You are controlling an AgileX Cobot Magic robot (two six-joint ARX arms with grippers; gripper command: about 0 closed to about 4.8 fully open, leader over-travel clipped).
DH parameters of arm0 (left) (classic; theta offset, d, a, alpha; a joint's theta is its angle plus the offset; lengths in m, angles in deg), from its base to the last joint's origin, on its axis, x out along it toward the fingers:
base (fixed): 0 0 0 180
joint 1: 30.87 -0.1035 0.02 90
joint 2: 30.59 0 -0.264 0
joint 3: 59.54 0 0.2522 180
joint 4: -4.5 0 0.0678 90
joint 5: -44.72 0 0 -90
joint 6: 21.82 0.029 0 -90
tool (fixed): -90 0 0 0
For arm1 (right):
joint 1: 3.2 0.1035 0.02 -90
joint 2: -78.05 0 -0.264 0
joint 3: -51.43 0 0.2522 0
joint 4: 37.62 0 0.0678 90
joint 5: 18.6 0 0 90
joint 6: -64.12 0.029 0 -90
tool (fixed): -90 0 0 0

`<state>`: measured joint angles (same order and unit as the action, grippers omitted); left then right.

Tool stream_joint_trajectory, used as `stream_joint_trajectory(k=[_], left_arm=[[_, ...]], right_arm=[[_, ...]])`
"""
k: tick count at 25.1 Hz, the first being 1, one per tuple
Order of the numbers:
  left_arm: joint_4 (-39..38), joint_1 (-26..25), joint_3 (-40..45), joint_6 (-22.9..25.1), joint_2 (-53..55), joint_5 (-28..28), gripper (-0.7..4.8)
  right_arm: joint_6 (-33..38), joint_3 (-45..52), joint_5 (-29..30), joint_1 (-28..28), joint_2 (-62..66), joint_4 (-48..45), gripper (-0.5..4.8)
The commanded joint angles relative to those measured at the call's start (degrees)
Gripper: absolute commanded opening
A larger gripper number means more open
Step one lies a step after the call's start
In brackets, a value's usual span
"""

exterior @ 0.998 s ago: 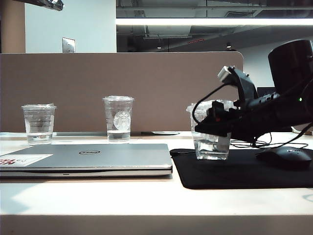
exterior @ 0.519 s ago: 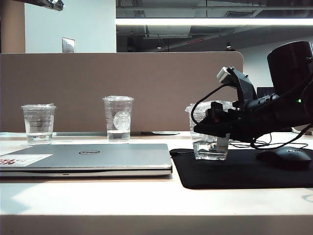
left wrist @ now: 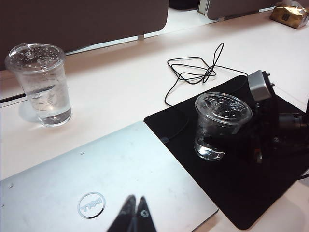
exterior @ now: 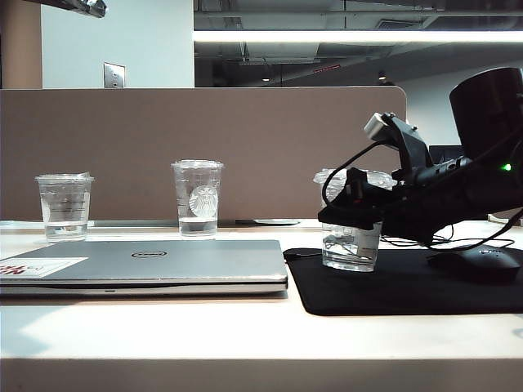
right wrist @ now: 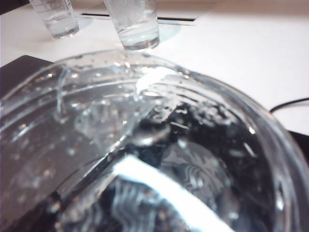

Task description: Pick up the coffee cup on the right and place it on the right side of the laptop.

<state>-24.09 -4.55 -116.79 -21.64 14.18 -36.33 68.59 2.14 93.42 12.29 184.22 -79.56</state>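
My right fingers sit at mid-height around the coffee cup, right of centre in the exterior view. I cannot tell whether they clamp it or stand just apart from it. The cup stands upright on the black mouse pad, just right of the laptop, with water inside. If I pull back while a finger is touching its wall, I could drag or tip it and spill water toward the laptop. My left fingers hang together above the laptop lid, holding nothing.
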Motion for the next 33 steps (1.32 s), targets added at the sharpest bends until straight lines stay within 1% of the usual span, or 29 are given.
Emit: stream_joint_trajectory(k=[1, 6, 9, 17, 24, 33], left_arm=[[0.6, 0.0, -0.4, -0.2, -0.1, 0.1, -0.05], [0.6, 0.0, -0.4, -0.2, -0.1, 0.1, -0.05], [0.6, 0.0, -0.4, -0.2, -0.1, 0.1, -0.05], [0.7, 0.0, -0.4, -0.2, -0.1, 0.1, -0.05], [0.7, 0.0, -0.4, -0.2, -0.1, 0.1, -0.05], [0.7, 0.0, -0.4, -0.2, -0.1, 0.1, -0.05]], right_arm=[[0.0, 0.0, 0.2, 0.0, -1.9, 3.0, 4.11], [-1.5, 0.0, 0.1, 0.0, -4.0, 7.0, 4.16], [-2.3, 0.0, -0.3, 0.0, -4.2, 7.3, 4.79], [-3.3, 0.0, -0.4, 0.0, -4.2, 7.6, 4.79], [-9.4, 0.0, -0.2, 0.0, -4.2, 11.2, 4.79], [-9.7, 0.0, -1.6, 0.0, -7.4, 15.9, 4.79]])
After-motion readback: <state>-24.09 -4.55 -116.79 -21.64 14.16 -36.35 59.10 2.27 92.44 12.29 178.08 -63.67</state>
